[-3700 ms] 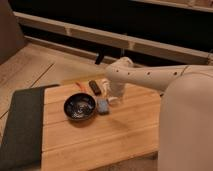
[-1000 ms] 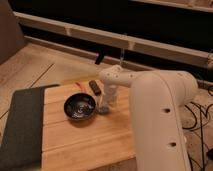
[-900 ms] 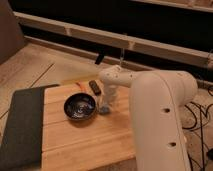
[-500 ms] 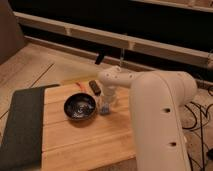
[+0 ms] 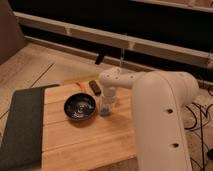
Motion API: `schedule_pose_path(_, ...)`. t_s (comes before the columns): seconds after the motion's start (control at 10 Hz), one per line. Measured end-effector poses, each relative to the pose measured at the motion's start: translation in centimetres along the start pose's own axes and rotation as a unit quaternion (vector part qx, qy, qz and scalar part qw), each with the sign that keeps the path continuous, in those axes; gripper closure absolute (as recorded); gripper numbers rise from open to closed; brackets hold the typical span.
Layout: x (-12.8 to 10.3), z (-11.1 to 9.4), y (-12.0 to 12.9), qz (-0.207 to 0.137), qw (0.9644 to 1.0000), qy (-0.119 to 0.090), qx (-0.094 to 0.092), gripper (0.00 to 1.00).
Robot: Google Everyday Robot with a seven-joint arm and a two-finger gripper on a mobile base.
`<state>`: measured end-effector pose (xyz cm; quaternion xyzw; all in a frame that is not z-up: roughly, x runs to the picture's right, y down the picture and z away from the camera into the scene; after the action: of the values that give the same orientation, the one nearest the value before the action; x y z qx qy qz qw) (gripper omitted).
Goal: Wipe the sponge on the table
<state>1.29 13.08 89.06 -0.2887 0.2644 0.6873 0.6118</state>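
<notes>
**gripper down at the sponge, beside the bowl**

the sponge lies on the table, just right of the black bowl and near the middle of the top. the gripper stands right over it, lowered to it. the big white arm bends in from the right. whether the gripper stands wide or narrow, and whether it grips the sponge or only presses on it, i cannot tell, because the wrist hides that spot.

as for progress, the sponge is on the wood with the gripper at it, but whether a wiping stroke is under way or still to come i cannot tell. no streak, wet mark or cleaned patch shows on the planks. so the picture doesn't settle how much of the top is wiped and how much is left. nor does it settle whether the sponge is just being taken hold of or about to be let go after wiping.

a small dark bar lies behind the bowl. a dark grey mat covers the table's left end.

no brand, label or writing can be read on anything here.
</notes>
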Motion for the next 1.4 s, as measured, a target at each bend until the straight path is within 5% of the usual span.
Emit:
schedule_pose_path(0.3,1.4,-0.3,-0.5,0.015,0.9999,0.006,0.004,1.00)
schedule_pose_path(0.7,1.9,-0.8,-4.1,0.052,0.9980,0.014,0.033,1.00)
schedule_pose_path(1.0,0.8,-0.6,-5.4,0.071,0.9966,0.015,0.039,1.00)
schedule_pose_path(1.4,-2.0,-0.2,-3.4,0.041,0.9987,0.009,0.029,1.00)
